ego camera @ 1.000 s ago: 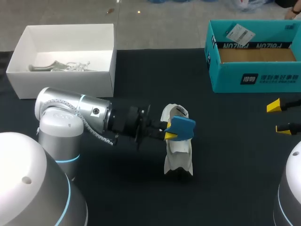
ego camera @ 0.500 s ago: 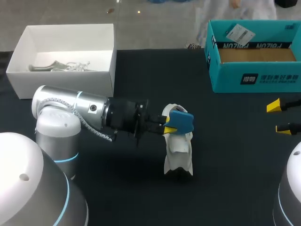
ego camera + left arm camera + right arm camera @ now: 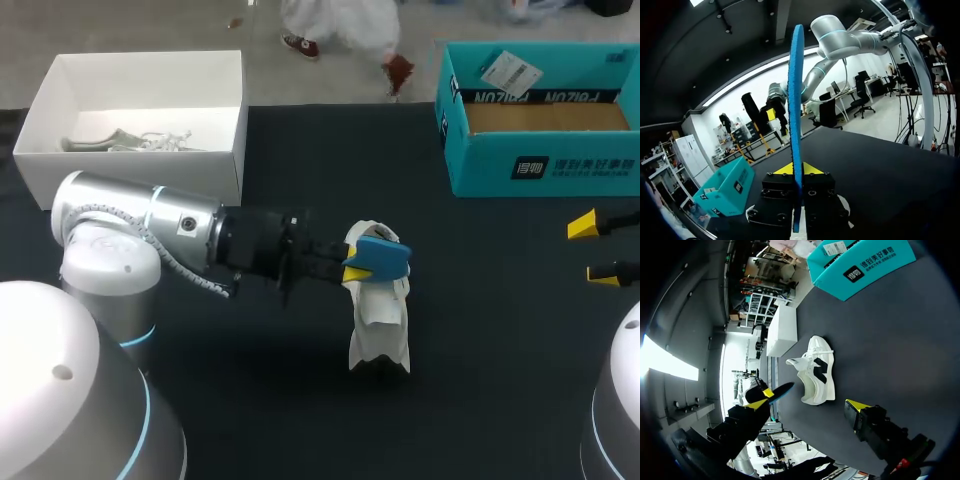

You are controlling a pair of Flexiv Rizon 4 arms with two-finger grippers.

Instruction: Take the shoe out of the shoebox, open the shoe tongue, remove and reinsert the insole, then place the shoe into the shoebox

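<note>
Since a second ago my left arm has risen a little, carrying the blue insole (image 3: 380, 257) with it, while my right arm has kept its place. My left gripper (image 3: 353, 271) pinches the insole between both yellow tips; in the left wrist view the insole (image 3: 796, 95) stands edge-on, rising straight out from the pressed fingers. It hangs over the heel end of the white shoe (image 3: 379, 318), and the right wrist view shows it clear of the shoe (image 3: 816, 371). The shoe stands on its sole near the middle of the black table (image 3: 500, 340), outside the teal shoebox (image 3: 540, 165), which sits at the far right. My right gripper (image 3: 592, 248) waits at the right edge, its fingers spread with nothing between them. A white box (image 3: 140, 150) stands at the far left.
</note>
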